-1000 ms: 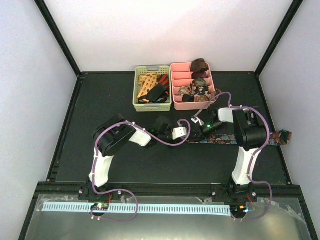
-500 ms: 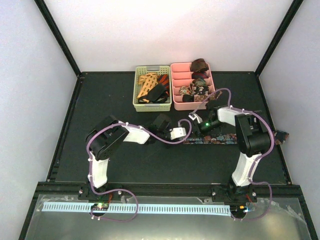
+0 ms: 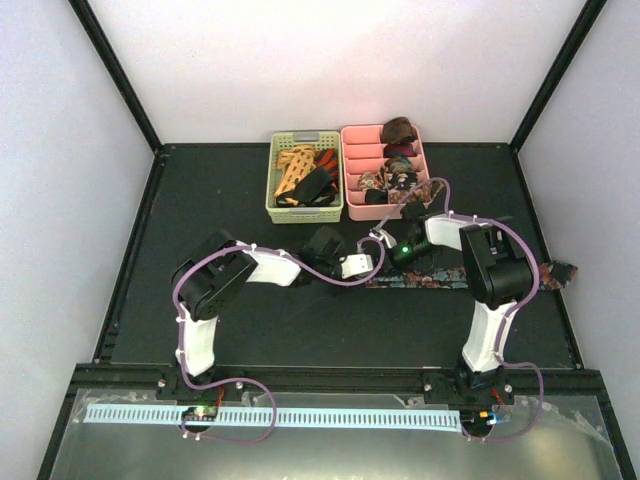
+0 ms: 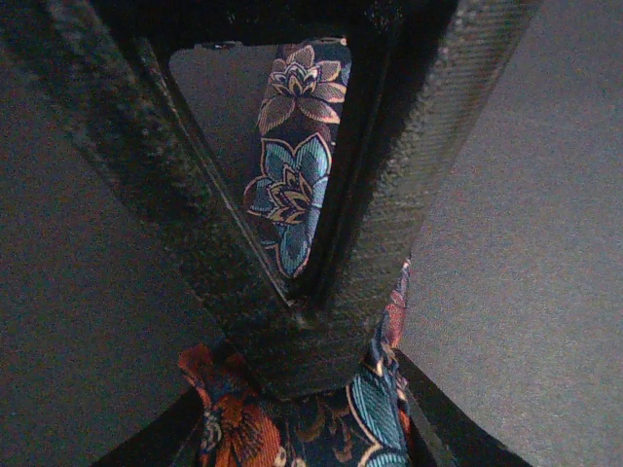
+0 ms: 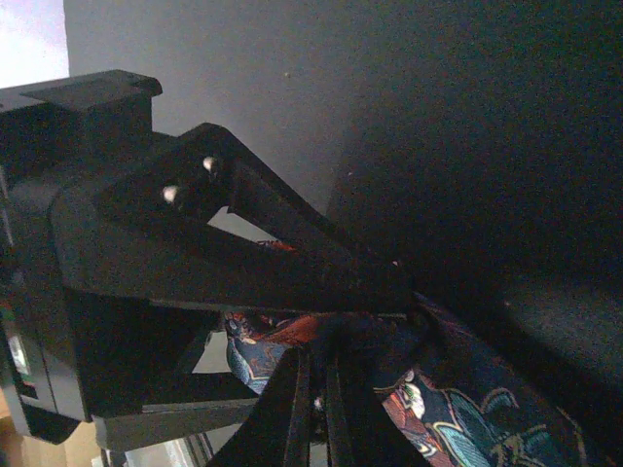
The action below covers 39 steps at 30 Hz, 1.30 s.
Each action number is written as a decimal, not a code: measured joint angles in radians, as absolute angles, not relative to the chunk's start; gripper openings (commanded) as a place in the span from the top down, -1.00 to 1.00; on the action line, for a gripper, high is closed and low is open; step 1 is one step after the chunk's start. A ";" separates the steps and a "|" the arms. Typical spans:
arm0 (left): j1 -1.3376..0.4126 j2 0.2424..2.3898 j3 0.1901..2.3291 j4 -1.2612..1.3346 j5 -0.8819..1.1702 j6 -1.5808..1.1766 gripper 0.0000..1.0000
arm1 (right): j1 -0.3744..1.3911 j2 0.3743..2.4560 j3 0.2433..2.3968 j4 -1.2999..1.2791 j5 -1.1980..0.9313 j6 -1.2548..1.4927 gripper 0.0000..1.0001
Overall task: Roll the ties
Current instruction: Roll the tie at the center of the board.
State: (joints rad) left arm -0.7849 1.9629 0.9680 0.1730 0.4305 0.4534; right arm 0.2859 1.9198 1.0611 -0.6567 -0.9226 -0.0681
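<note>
A dark navy floral tie (image 3: 440, 283) lies stretched across the mat, its far end (image 3: 558, 272) at the right. Its left end is bunched between my two grippers, which meet tip to tip. My left gripper (image 3: 368, 266) (image 4: 297, 433) is shut on the bunched fabric (image 4: 243, 428). My right gripper (image 3: 392, 252) (image 5: 319, 355) has its jaws pressed together, with the tie's fabric (image 5: 458, 409) caught at the tips. In the left wrist view the right gripper's fingers (image 4: 389, 195) close on the tie strip (image 4: 292, 185).
A pale green basket (image 3: 305, 214) at the back holds loose ties (image 3: 300, 170). Beside it a pink divided tray (image 3: 385, 212) holds rolled ties (image 3: 397, 130). Black frame posts and white walls stand around the mat.
The right gripper has shifted left towards the left gripper, opening briefly and shutting again. The tie's far right end slid slightly left. The left arm's elbow drew back to the left.
</note>
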 measured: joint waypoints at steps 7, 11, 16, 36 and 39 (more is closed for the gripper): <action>-0.760 1.963 0.954 0.192 0.464 0.426 -0.49 | 0.266 1.924 1.061 -0.667 -0.899 -0.094 0.97; -0.730 1.945 0.880 0.293 0.516 0.383 -0.68 | 0.240 1.937 1.053 -0.673 -0.896 -0.107 0.97; -0.719 1.948 0.800 0.458 0.551 0.329 -0.73 | 0.216 1.936 1.040 -0.677 -0.877 -0.114 0.97; -0.793 2.065 0.921 0.524 0.509 0.337 0.30 | 0.207 1.933 1.026 -0.668 -0.889 -0.105 0.36; -0.796 2.014 0.916 0.419 0.462 0.393 0.34 | 0.208 1.934 1.042 -0.687 -0.898 -0.115 0.22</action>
State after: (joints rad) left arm -0.7959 2.0140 0.9165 0.4194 0.4618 0.3935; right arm 0.2081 1.9335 1.0424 -0.6872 -0.8982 -0.1146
